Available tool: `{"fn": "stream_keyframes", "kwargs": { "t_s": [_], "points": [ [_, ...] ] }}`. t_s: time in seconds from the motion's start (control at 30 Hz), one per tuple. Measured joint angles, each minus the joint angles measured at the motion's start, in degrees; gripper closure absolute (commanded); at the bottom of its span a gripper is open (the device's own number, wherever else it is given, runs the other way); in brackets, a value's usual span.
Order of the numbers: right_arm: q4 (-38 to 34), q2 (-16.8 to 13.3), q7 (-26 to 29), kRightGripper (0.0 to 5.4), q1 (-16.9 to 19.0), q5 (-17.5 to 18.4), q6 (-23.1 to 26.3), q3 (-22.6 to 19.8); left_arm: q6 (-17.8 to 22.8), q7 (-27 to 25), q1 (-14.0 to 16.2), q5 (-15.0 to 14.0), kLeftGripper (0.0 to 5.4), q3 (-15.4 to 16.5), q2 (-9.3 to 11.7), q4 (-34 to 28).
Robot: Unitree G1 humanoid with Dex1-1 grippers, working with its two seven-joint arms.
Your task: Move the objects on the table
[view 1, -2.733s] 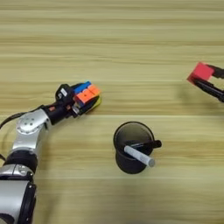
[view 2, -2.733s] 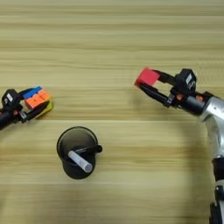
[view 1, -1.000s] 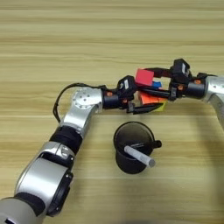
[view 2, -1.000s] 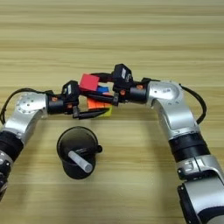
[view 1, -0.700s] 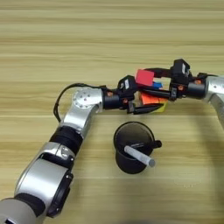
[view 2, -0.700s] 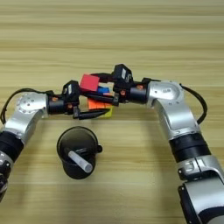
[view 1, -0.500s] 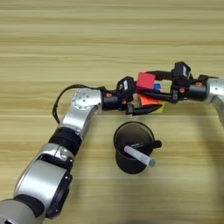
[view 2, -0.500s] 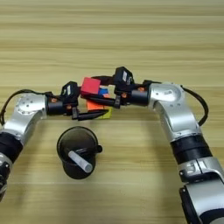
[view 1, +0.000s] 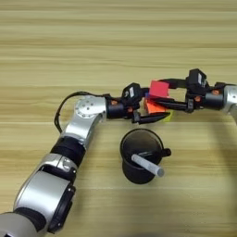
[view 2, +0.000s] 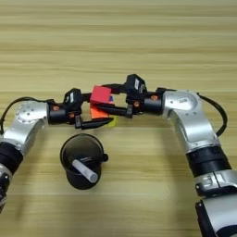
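Light wooden worktop (view 1: 55,41), striped lengthwise in tan and pale yellow, filling both views. Near centre, two tools meeting from opposite sides.

Left tool (view 1: 150,111): fingers spread around a multicoloured block (view 1: 155,107) of orange, blue and yellow, lower finger running along its underside; block gripped, well above the wood. Right tool (view 2: 109,102): fingers closed on a small red cube (view 2: 101,94), held at the block's upper edge, touching or nearly touching it; exact contact not resolvable.

Just in front of both tools: black round cup (view 1: 140,155), upright, with a grey-white marker (view 1: 147,165) leaning inside and poking over the rim. Thin black pen beside it, also poking over the rim.

Likely step: stacking or setting the cube against the block.

Risks, as judgement only:
- Cube released off-centre, sliding from the block and tumbling toward the cup.
- Fingers of the two tools clashing, given the crowded meeting point.
- Block twisting in its grip under downward pressure from the cube.
- Elbow or forearm brushing the cup during withdrawal, tipping cup and marker.
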Motion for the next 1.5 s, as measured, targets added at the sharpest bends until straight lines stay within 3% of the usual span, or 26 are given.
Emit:
{"fn": "stream_keyframes", "kwargs": {
  "t_s": [0.8,1.5],
  "points": [
    [3.9,0.0,0.1,3.15,0.0,-0.4,-1.8,0.1,2.5,-1.5,0.9,-0.3,2.11,1.4,0.5,0.2],
    [8.8,2.3,0.1,3.15,-0.1,-2.8,-2.7,1.9,0.9,-0.9,-0.4,0.0,2.11,3.3,-0.6,10.0]
  ]
}}
